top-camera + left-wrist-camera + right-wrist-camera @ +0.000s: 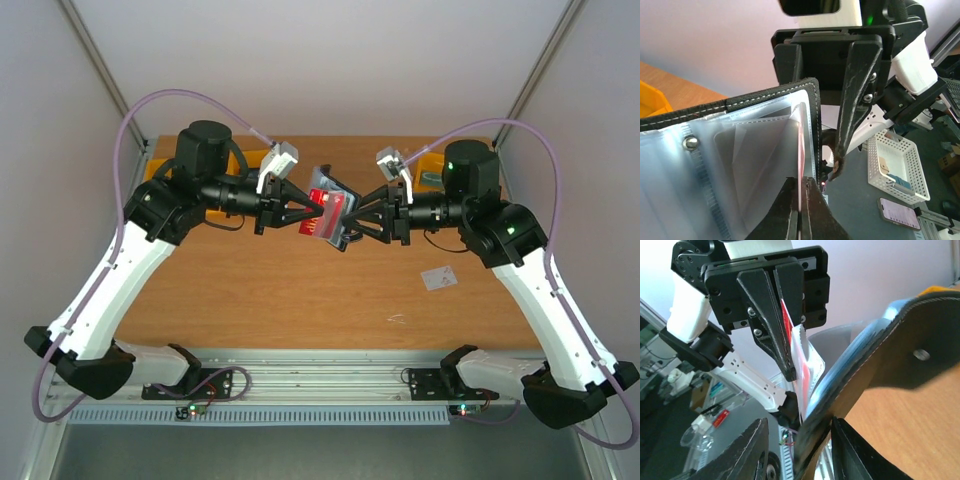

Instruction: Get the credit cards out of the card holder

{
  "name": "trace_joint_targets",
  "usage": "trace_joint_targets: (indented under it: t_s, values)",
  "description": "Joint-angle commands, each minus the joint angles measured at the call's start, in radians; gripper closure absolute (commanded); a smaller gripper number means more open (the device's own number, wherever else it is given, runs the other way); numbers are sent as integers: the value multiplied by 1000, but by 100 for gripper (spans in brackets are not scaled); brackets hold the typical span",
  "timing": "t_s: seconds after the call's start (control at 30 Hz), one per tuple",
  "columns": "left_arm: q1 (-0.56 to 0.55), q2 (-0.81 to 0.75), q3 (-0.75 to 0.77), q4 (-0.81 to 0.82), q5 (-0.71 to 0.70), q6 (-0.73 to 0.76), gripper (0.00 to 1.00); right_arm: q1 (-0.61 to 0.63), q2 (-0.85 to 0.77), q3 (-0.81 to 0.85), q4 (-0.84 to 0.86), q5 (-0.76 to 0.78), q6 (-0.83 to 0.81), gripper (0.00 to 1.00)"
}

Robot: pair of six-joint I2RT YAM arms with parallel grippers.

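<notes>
Whitish card [438,278] is out, lying on surface [300,300]. Left claw [790,374] is pinched shut on red card [785,315], which sits partly inside the midair card holder [900,350]. Right claw [800,450] stands open around the holder's edge. Red card remains to extract.

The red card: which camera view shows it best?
The right wrist view: the red card is close and pinched in the left gripper, partly out of the card holder. The top external view shows only a small red patch; the left wrist view shows just its thin edge.
</notes>
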Motion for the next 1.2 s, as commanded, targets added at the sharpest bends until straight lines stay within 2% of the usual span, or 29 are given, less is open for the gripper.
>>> trace_joint_targets:
  t_s: [0.0, 0.1, 0.17, 0.3, 0.33, 0.4, 0.47, 0.5, 0.57, 0.6, 0.8, 0.97, 1.1, 1.17]
  values:
    - [-1, -14, -6, 68, 53, -24, 100, 12, 7, -29, 52, -61, 49, 66]
    - [-1, -14, -38, 130, 64, -80, 100, 15, 7, -49, 76, -40, 61, 64]
    - [-1, -11, -39, 144, 71, -101, 100, 17, 15, -50, 70, -29, 64, 66]
    - [-1, -11, -40, 139, 78, -108, 100, 18, -9, -66, 94, -29, 59, 98]
    - [-1, -13, -44, 138, 78, -108, 100, 18, -19, -70, 100, -28, 55, 99]
    - [-1, -18, -50, 133, 78, -107, 98, 17, -37, -71, 93, -21, 40, 99]
    - [6, -18, -48, 123, 78, -109, 82, 17, -44, -70, 76, -5, 22, 99]
    - [11, -19, -45, 118, 77, -108, 78, 16, -45, -66, 66, -5, 16, 99]
    - [27, -23, -43, 113, 70, -110, 77, 16, -44, -61, 56, -13, 11, 99]
    - [35, -26, -45, 113, 67, -111, 78, 16, -44, -60, 54, -16, 9, 99]
    - [50, -41, -93, 149, 91, -125, 99, 15, -40, -53, 53, -16, 9, 99]
    - [53, -43, -78, 141, 84, -144, 100, 13, -42, -39, 13, 23, -19, 99]
    - [88, -53, -87, 92, -44, -134, 100, -30, -52, -64, -35, 48, -44, 99]
    - [116, -61, -85, 23, -118, -60, 100, -71, -56, -85, -64, 46, -55, 99]
